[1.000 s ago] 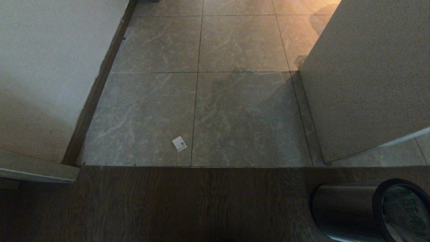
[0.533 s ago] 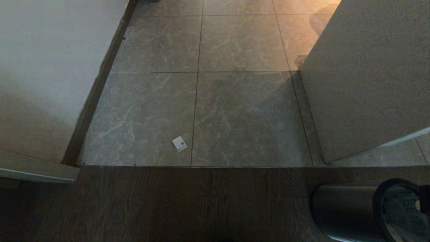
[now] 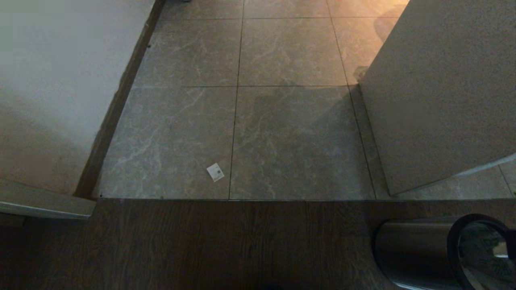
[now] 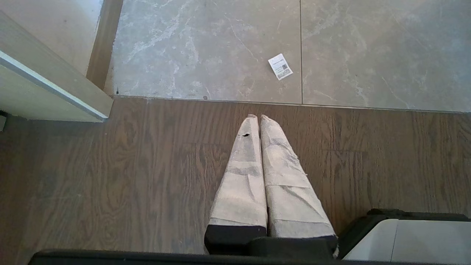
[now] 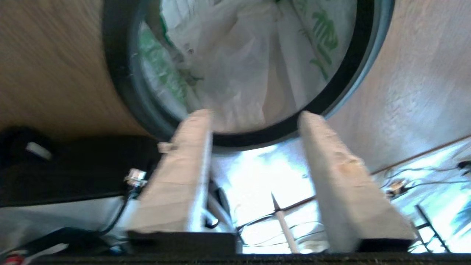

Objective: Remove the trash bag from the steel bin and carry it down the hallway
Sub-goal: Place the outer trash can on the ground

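My right gripper (image 5: 254, 117) hangs apart over the steel bin (image 5: 125, 88) on the wood floor (image 4: 110, 176); the trash bag (image 5: 239, 73) sits inside. Pinching thin plastic could tear it or tip the bin.

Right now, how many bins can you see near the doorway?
1: the steel bin stands on the dark wood floor at the robot's right, partly cut off by the head view's edge. Others may sit out of view.

We note the steel bin (image 3: 419, 249), brushed silver with a black rim, on dark wood planks. The trash bag (image 5: 254, 62), crinkled white with green print, sits inside. The hallway (image 3: 282, 121) shows marbled tiles.
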